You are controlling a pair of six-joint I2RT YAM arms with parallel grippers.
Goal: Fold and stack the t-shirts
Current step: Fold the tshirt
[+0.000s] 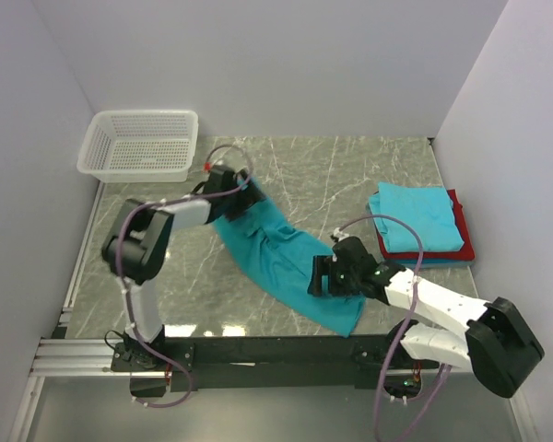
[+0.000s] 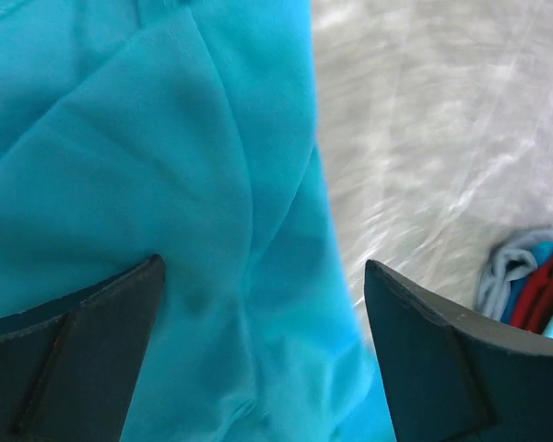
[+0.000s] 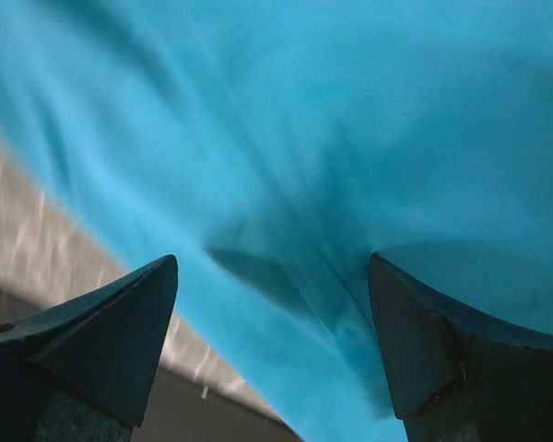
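Note:
A teal t-shirt (image 1: 281,258) lies crumpled in a diagonal strip across the marble table. My left gripper (image 1: 246,191) is at its far upper end, open, with the teal cloth (image 2: 166,184) below and between its fingers (image 2: 74,354). My right gripper (image 1: 321,276) is over the shirt's lower right part, open, with the cloth (image 3: 350,138) under its fingers (image 3: 470,354). A stack of folded t-shirts (image 1: 419,216) sits at the right, light teal on top of red; it also shows in the left wrist view (image 2: 535,285).
A white mesh basket (image 1: 143,143) stands at the back left corner. White walls close in the table on three sides. The black rail (image 1: 276,350) with the arm bases runs along the near edge.

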